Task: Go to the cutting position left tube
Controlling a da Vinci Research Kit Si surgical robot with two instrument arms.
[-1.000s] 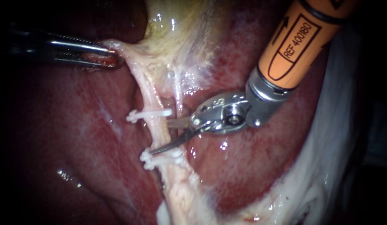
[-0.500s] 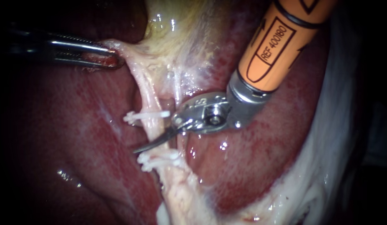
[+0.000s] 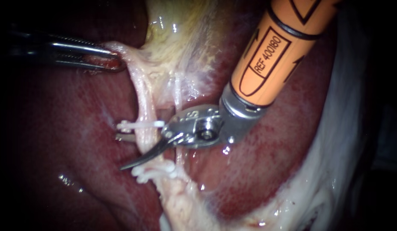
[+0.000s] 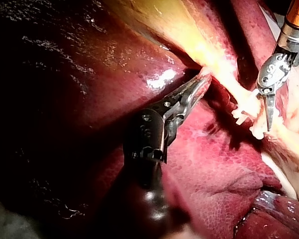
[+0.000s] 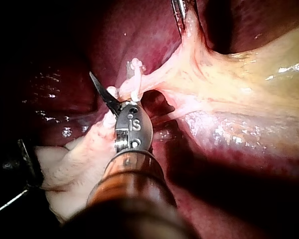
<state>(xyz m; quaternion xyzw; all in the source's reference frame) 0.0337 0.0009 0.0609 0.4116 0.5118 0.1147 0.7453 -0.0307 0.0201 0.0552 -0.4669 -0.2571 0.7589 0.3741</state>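
You're pretty much sitting at the cutting position, I'd say. Your right instrument (image 3: 120, 152) is holding its blades a modest way open and straddling the left tube (image 3: 143, 102). One blade is lying across the front of the tube, the other is poking out behind it, and nothing's being pinched.

The tube is running down from the gallbladder (image 3: 181, 34) over the liver (image 3: 78, 128). The blades are crossing it in the gap between the upper clip (image 3: 138, 125) and the lower clip (image 3: 153, 170), with the rear blade just under the upper one.

What's left looks like fine-tuning. You're wanting both tips past the tube's far edge, and the bite on bare tube, off both clips.

The thing I'd be watching is the right tube (image 3: 178, 92), which is running just beside the blades' hinge and could get snagged.

Your left instrument (image 3: 115, 60) is clamping its jaws on the pale edge of the gallbladder, well apart from the blades, and that's stretching the tube nicely.
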